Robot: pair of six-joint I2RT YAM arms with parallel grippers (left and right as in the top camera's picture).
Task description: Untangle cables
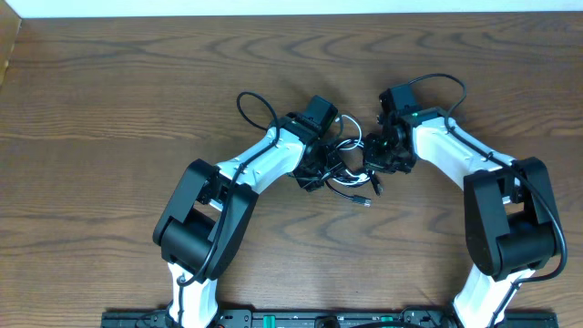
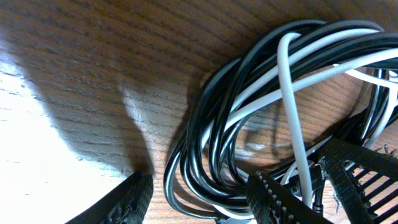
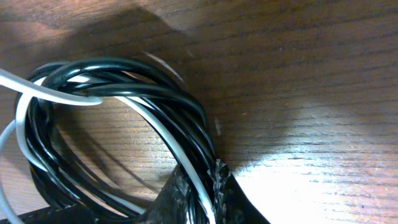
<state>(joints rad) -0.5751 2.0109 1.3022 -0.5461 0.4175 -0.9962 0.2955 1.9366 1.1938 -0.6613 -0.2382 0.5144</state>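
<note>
The cables (image 1: 349,169) lie as one tangled coil of black cords and a white cord on the wooden table between my two grippers. In the left wrist view the coil (image 2: 214,118) fills the right half. My left gripper (image 2: 199,202) is open, with the coil's lower loops lying between its two fingers; overhead it is at the coil's left side (image 1: 319,169). My right gripper (image 3: 200,193) is shut on a bunch of black strands and a white strand of the coil (image 3: 124,84); overhead it is at the coil's right side (image 1: 378,155). A small plug end (image 1: 365,200) sticks out below.
The wooden table (image 1: 109,109) stretches around both arms. Thick black robot wires (image 1: 446,82) loop above the left arm (image 1: 253,102) and the right arm. The right gripper's ribbed fingers show at the right edge of the left wrist view (image 2: 364,171).
</note>
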